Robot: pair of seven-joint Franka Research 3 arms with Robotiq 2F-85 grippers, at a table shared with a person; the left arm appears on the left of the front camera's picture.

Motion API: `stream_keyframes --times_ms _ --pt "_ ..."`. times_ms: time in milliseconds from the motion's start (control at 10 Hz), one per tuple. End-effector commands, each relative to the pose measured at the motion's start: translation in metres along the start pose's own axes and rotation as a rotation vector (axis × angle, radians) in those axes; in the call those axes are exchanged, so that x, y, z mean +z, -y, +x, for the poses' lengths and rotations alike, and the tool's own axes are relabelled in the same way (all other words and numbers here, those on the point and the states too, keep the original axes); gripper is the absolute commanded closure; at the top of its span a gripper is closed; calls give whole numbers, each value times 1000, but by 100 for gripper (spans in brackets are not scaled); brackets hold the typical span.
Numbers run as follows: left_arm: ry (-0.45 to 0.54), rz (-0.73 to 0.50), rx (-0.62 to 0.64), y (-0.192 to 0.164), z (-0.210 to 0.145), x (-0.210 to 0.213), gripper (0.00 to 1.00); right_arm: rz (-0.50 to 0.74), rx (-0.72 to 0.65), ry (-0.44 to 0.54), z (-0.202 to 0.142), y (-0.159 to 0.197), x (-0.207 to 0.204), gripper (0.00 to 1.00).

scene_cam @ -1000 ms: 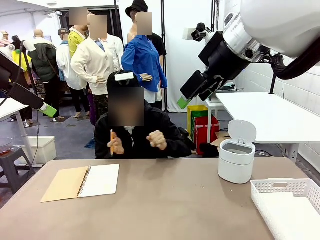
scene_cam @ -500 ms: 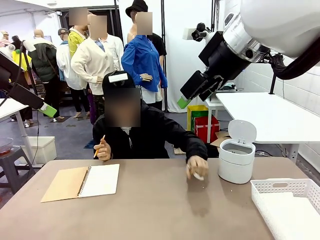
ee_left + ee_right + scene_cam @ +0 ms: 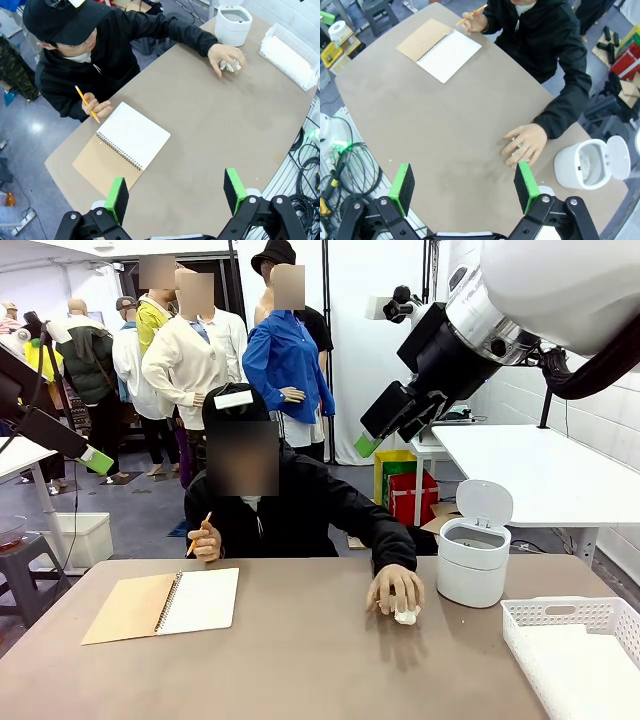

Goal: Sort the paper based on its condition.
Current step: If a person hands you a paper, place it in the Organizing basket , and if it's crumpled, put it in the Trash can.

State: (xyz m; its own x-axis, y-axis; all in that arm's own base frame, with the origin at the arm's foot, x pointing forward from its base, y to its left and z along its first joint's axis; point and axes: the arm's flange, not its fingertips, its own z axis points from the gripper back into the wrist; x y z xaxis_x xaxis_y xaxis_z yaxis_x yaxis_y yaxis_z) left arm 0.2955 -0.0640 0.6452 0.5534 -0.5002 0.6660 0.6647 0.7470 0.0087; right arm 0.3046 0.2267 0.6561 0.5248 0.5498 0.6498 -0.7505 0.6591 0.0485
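A small crumpled white paper ball (image 3: 405, 616) lies on the brown table (image 3: 300, 670) right of centre, just under the person's hand (image 3: 392, 590), whose fingers still rest on it. In the left wrist view the ball (image 3: 230, 65) peeks out beneath the same hand. From the right wrist the hand (image 3: 525, 145) covers the ball. My left gripper (image 3: 176, 192) hangs high above the table's near side, open and holding nothing. My right gripper (image 3: 464, 182) is also raised well above the table, open and holding nothing.
An open spiral notebook (image 3: 165, 605) with a tan cover lies at the left; the person's other hand holds a pencil (image 3: 202, 530) above it. A white lidded bin (image 3: 472, 562), lid up, stands right of the ball. A white slotted basket (image 3: 575, 640) sits at the near right corner.
The person's hand came down from chest height to the table beside the bin, setting the crumpled ball there. Both arms stayed still.
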Motion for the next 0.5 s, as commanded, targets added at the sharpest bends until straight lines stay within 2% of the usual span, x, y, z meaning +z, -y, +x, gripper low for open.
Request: stream_keyframes --times_ms 0,400 --pt "5 2 6 -1 0 1 0 0 0 0 0 0 0 0" --pt "5 2 6 -1 0 1 0 58 -82 -158 -7 24 -28 0"
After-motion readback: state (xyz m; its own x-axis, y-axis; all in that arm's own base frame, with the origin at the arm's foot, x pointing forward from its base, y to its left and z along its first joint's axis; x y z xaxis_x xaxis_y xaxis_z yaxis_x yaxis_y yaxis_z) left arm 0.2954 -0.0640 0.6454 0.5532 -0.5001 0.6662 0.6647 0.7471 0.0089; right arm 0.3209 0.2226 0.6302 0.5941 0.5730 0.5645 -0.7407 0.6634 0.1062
